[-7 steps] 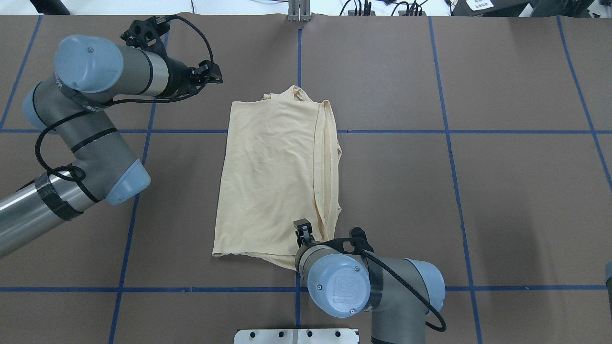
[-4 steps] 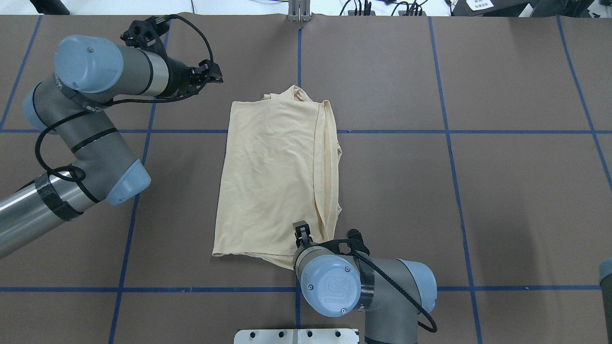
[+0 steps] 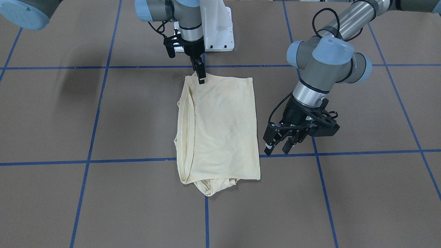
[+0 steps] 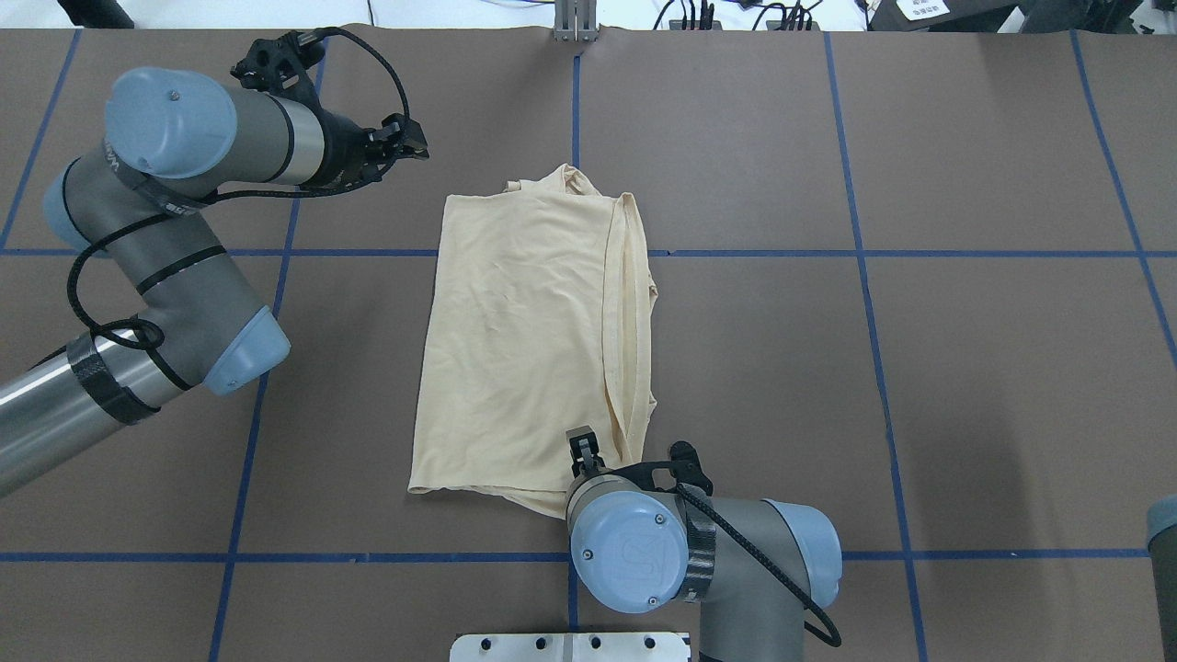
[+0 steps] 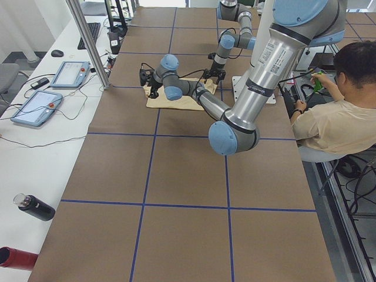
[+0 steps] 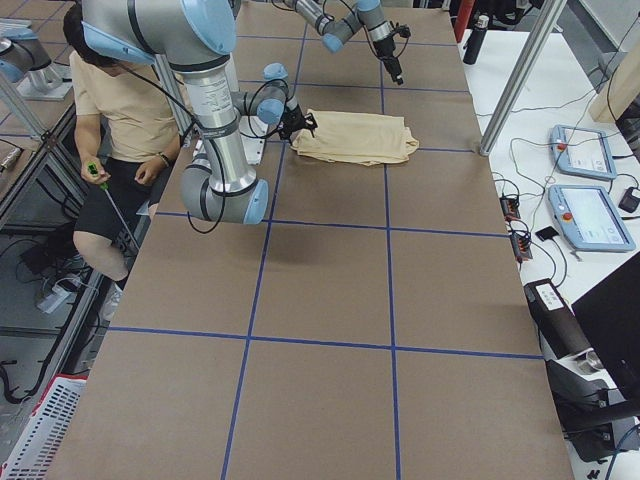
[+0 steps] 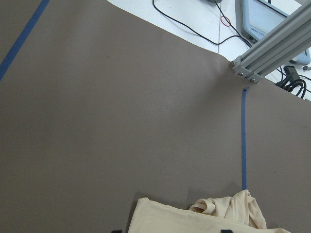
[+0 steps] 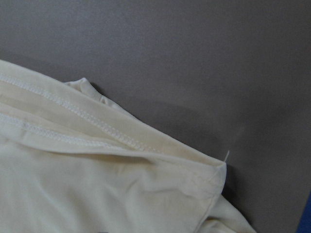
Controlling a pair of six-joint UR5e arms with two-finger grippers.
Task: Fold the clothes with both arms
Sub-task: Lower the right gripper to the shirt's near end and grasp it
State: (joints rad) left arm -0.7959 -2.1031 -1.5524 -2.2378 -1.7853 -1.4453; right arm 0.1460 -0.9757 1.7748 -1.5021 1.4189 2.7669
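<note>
Right arm [image 4: 699, 552] has shifted a little toward 9 o'clock over the last second (clock read on the overhead view, 12 pointing away from the robot). Its right gripper [image 4: 581, 443] has barely moved from the shirt's near corner. Left arm [image 4: 175, 230] and the shirt [image 4: 524, 349] show no change.

Shirt: pale cream, lying flat in the middle of the tabletop [image 4: 919, 368], folded lengthwise into a long rectangle. Long axis runs 12 to 6. Stitched hems are stacked along the 3 o'clock edge, and a bunched lump of cloth sits at the 12 o'clock end. No print is visible. It lies across a blue tape line [image 4: 782, 253].

Right gripper: pointing down at the shirt's 5 o'clock corner, tips at the cloth edge in the front view [image 3: 201, 80]. The right wrist camera shows only the hem corner against the brown surface. The jaws are released, not clenched.

Left gripper [image 3: 277, 148]: jaws spread wide, nothing between them. It hangs over bare tabletop at about 10 o'clock from the shirt's far end, clear of the cloth.

White base plate [image 4: 570, 646] at 6 o'clock. A person [image 5: 335, 117] sits beside the tabletop.
</note>
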